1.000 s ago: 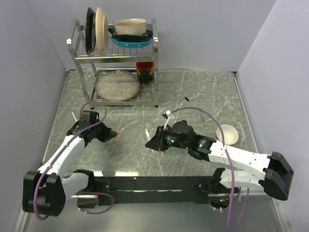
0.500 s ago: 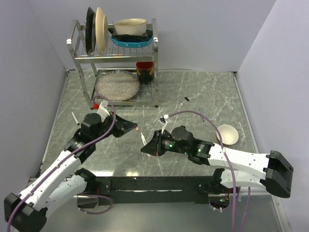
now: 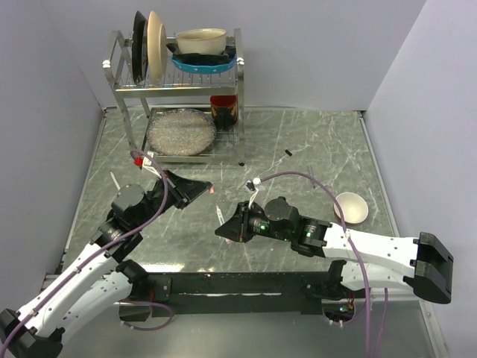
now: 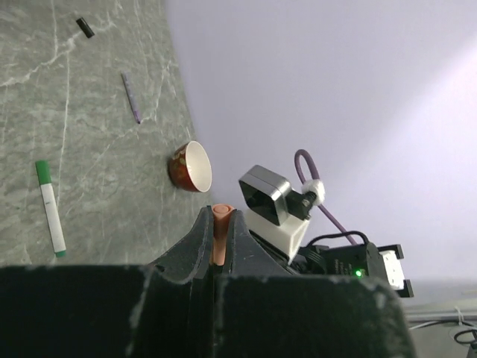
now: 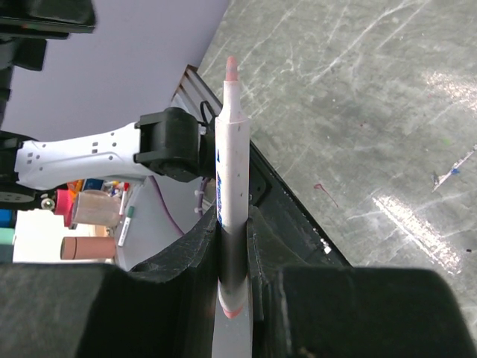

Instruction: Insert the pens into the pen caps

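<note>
The left gripper (image 3: pixel 206 188) has its fingers pinched tight on the pink cap (image 4: pixel 221 215), which pokes just past their tips. The right gripper (image 5: pixel 232 224) clamps the pink-tipped pen (image 5: pixel 231 149) near its rear end, nib well beyond the fingers. Since a second ago, the left gripper has swung up toward the right one.

High up behind the black left pincer (image 3: pixel 201 188) and black right pincer (image 3: pixel 225 226), the top camera looks down. Each wrist camera sits close behind its own tips, looking forward. The top and left wrist views share the small round cream bowl (image 3: pixel 350 208) (image 4: pixel 192 165) ahead of the left pincer.
</note>
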Controlling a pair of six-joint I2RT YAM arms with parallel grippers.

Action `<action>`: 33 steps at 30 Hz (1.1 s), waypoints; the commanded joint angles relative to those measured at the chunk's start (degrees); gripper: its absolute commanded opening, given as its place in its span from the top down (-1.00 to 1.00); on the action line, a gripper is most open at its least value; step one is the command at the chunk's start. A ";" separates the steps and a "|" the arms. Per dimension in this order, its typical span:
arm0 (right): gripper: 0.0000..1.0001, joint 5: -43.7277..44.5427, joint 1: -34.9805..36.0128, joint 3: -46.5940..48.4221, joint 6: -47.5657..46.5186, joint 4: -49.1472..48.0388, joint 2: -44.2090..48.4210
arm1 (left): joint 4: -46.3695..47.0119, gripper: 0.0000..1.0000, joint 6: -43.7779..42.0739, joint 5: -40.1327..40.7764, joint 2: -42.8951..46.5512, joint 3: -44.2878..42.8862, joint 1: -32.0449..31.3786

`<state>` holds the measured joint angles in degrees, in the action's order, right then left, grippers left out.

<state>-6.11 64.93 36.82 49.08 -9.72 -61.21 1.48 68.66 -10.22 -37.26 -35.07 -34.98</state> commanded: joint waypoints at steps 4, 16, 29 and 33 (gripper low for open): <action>1.00 3.29 1.08 4.84 -0.12 -1.01 0.83 | 0.99 0.98 0.77 2.83 -0.27 -0.17 -0.79; 1.00 5.41 1.08 7.56 -1.35 0.57 0.39 | 0.99 0.98 1.83 4.33 -0.27 0.97 -2.02; 1.00 6.02 0.99 9.76 -1.97 2.24 -0.49 | 1.78 0.98 2.53 4.68 -0.10 1.85 -3.34; 1.00 8.48 0.99 11.08 -2.23 3.56 -0.93 | 1.08 0.98 2.18 4.77 -0.10 1.58 -4.39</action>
<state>-1.02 65.65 43.83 48.03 -5.48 -61.95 1.15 71.18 -5.65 -37.71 -33.65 -38.17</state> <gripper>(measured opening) 0.223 0.048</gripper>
